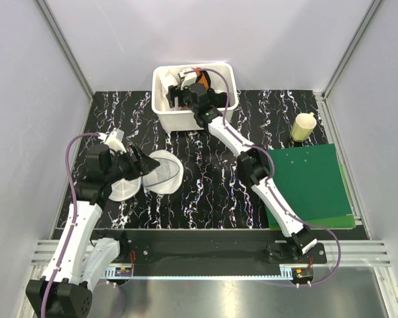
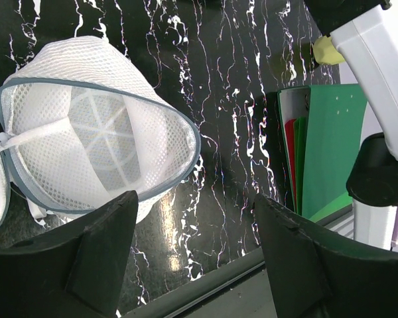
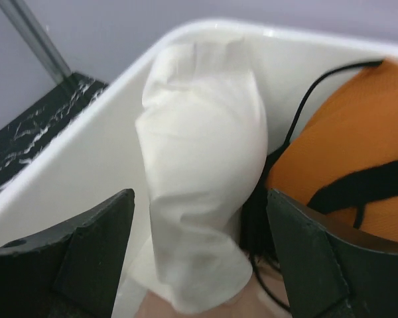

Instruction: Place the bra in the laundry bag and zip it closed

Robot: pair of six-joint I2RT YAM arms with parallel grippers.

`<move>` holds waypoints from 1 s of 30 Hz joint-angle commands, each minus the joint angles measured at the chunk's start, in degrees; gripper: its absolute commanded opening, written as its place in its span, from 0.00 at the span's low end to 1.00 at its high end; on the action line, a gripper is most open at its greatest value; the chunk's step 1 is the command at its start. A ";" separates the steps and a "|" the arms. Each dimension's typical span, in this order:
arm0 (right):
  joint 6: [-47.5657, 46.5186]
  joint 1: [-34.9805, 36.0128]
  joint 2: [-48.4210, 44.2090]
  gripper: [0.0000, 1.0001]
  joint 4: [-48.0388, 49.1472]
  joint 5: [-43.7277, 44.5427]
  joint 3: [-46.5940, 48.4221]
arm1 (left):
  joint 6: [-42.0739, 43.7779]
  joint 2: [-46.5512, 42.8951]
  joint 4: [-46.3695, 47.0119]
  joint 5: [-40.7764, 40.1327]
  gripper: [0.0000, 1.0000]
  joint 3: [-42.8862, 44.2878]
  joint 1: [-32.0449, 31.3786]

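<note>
The bra (image 3: pixel 199 152) is a bunched white cloth standing up inside the white tub (image 1: pixel 186 120) at the back of the table. My right gripper (image 3: pixel 200 199) reaches into the tub, open. Its fingers (image 3: pixel 93 245) stand on either side of the bra with a gap on each side. The laundry bag (image 2: pixel 93 126) lies unzipped on the black marbled table, its mesh mouth gaping; in the top view the laundry bag (image 1: pixel 162 171) is left of centre. My left gripper (image 1: pixel 139 164) hovers at its left edge, open and with nothing in it (image 2: pixel 196 205).
An orange garment with black straps (image 3: pixel 345 146) lies beside the bra in the tub. A green board (image 1: pixel 308 182) covers the table's right side, with a yellow cup (image 1: pixel 304 126) behind it. My right arm (image 1: pixel 252 165) crosses the middle diagonally.
</note>
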 commanded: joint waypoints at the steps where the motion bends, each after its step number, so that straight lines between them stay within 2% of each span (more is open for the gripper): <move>1: -1.57 0.24 4.67 0.84 10.13 3.94 4.48 | -0.02 -0.43 0.15 0.72 0.75 2.80 -0.12; 2: -1.49 0.24 5.63 0.81 10.84 2.98 5.10 | -0.11 -0.17 0.15 0.63 0.75 2.80 -0.12; 7: -1.22 0.24 7.05 0.53 14.45 1.75 5.28 | -0.02 0.97 0.15 0.11 0.75 3.07 -0.12; 9: -1.57 0.24 7.31 0.51 13.49 0.95 5.98 | -0.11 1.24 0.06 0.63 0.75 3.50 -0.12; 11: -1.75 0.24 6.44 0.57 13.66 -0.96 4.15 | -0.29 1.15 0.15 1.07 0.74 3.77 -0.12; 13: -1.84 0.24 6.96 0.57 13.92 -1.33 3.96 | -0.20 1.24 0.06 0.72 0.75 4.38 -0.12; 15: -1.57 0.33 8.10 0.52 12.79 -1.86 6.15 | 0.15 1.50 0.06 -0.59 0.74 4.82 -0.12; 16: -1.14 0.33 8.45 0.44 12.87 -1.86 6.16 | 0.07 2.20 0.06 -1.03 0.75 5.00 -0.12; 18: -0.52 0.24 8.28 0.36 13.04 -1.69 5.46 | -0.20 3.43 0.24 -1.56 0.75 6.49 -0.12; 19: 0.35 0.24 7.67 0.33 12.87 -1.51 5.02 | -1.24 3.87 0.59 -4.52 0.75 6.93 -0.12; 21: 1.32 0.24 6.70 0.35 11.38 -1.33 4.92 | -2.04 7.10 1.03 -8.83 0.74 9.73 -0.12; 22: 2.20 0.24 5.22 0.40 10.59 -1.25 4.84 | -2.91 8.61 1.12 -12.86 0.73 10.96 -0.12; 23: 2.38 0.24 4.33 0.51 8.58 -0.98 4.75 | -2.92 10.27 1.29 -13.77 0.73 14.80 -0.12; 29: 3.00 0.24 -5.60 0.69 4.09 -2.03 0.00 | -4.68 25.56 6.29 -15.80 0.73 28.10 -0.12; 30: 3.69 0.33 -8.65 0.74 1.21 -1.86 0.44 | -5.64 31.67 9.96 -16.67 0.73 32.29 -0.12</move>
